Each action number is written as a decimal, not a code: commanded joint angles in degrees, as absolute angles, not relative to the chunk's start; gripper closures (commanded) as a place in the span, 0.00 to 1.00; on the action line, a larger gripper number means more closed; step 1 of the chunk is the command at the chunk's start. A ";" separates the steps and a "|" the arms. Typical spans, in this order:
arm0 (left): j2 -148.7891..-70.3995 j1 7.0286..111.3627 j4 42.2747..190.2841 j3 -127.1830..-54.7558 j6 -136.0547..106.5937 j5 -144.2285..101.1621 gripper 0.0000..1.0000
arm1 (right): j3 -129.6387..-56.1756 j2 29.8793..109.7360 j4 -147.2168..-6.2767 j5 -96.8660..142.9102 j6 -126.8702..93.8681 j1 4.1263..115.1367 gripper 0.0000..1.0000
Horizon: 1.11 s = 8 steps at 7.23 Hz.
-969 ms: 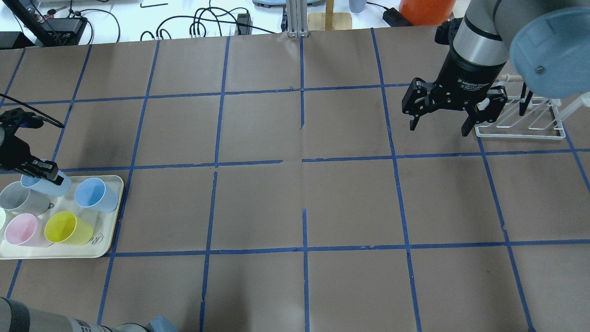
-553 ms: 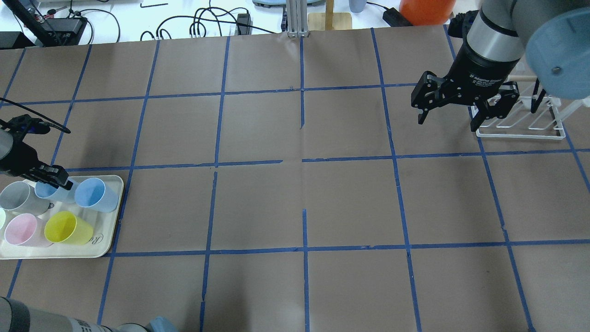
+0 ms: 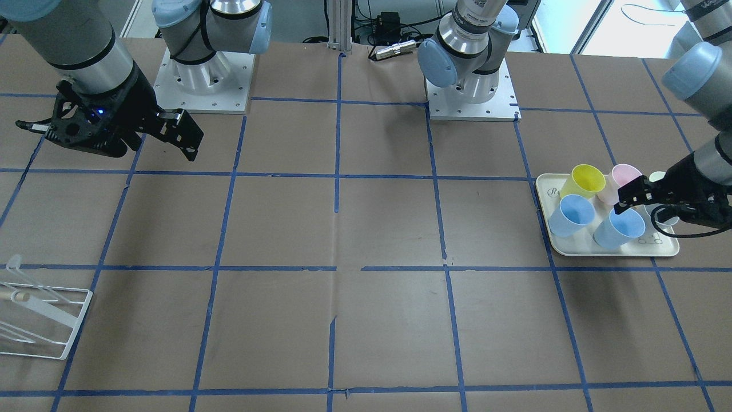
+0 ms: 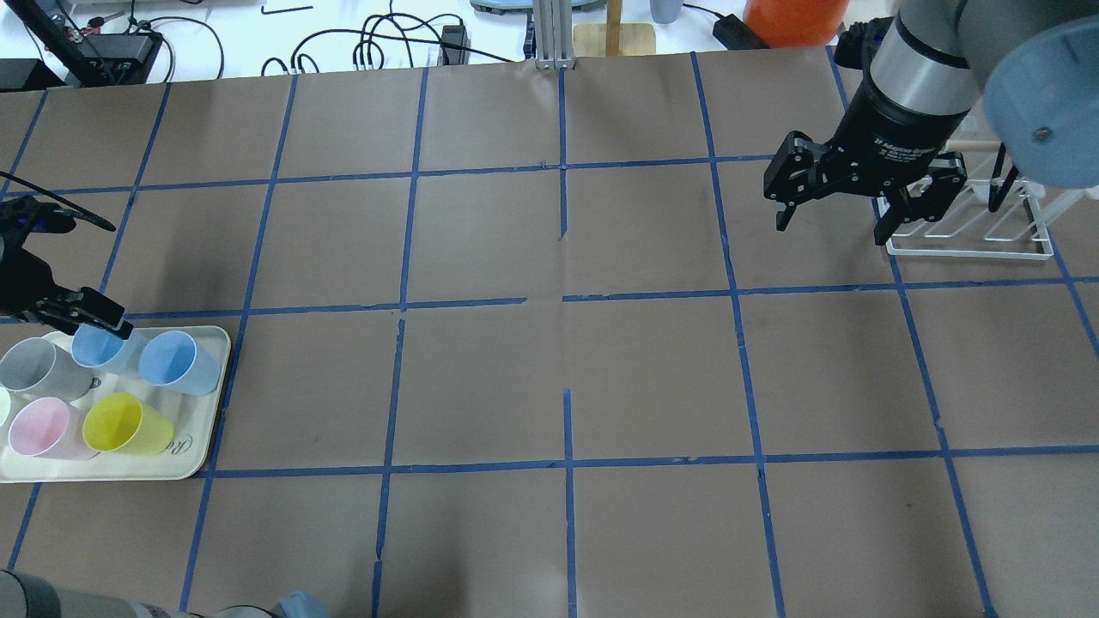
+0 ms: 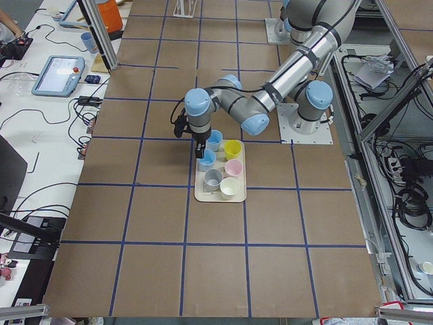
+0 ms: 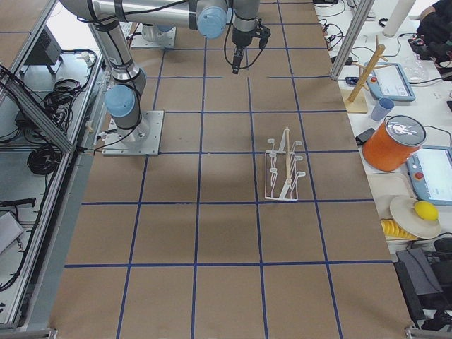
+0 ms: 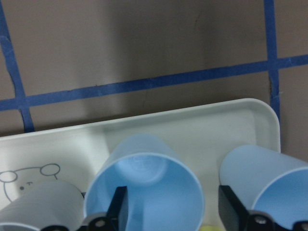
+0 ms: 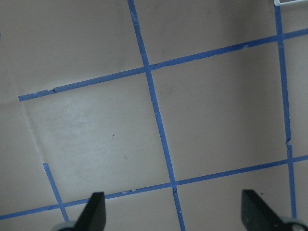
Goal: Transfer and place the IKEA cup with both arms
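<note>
The IKEA cup (image 4: 99, 346) is a pale-blue tumbler standing upright at the far edge of the cream tray (image 4: 206, 429). It also shows in the front view (image 3: 620, 229), the left side view (image 5: 207, 160) and the left wrist view (image 7: 144, 192). My left gripper (image 4: 105, 330) is open and raised above the cup. My right gripper (image 4: 833, 233) is open and empty, raised above the bare table left of the rack; it also shows in the right wrist view (image 8: 174, 214).
A second light-blue cup (image 4: 176, 360) stands just right of the IKEA cup. Grey (image 4: 34, 369), white, pink (image 4: 39, 427) and yellow (image 4: 120, 423) cups fill the rest of the tray. A white wire rack (image 4: 970, 232) stands at the far right.
My left gripper has opened and risen from the IKEA cup. My right gripper has moved right and farther back, toward the rack.
</note>
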State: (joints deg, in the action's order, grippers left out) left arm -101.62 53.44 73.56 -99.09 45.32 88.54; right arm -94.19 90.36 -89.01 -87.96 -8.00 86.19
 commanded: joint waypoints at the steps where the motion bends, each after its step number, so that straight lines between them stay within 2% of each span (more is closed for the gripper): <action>1: -99.06 66.54 84.10 -87.84 30.14 88.51 0.00 | -94.13 91.22 -88.60 -87.63 -7.73 86.48 0.00; 3: -96.61 81.67 86.84 -85.87 15.44 88.16 0.00 | -93.52 92.28 -88.51 -86.84 -7.03 87.10 0.00; 5: -93.97 90.58 86.92 -86.04 13.98 89.11 0.00 | -94.39 93.08 -88.33 -87.18 -6.86 87.80 0.00; 8: -92.38 85.89 87.98 -86.22 14.68 88.69 0.00 | -94.57 93.08 -88.33 -87.71 -5.27 87.80 0.00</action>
State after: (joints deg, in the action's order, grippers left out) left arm -93.13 88.26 87.69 -86.40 14.54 89.35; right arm -94.53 93.05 -88.31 -87.64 -5.72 87.77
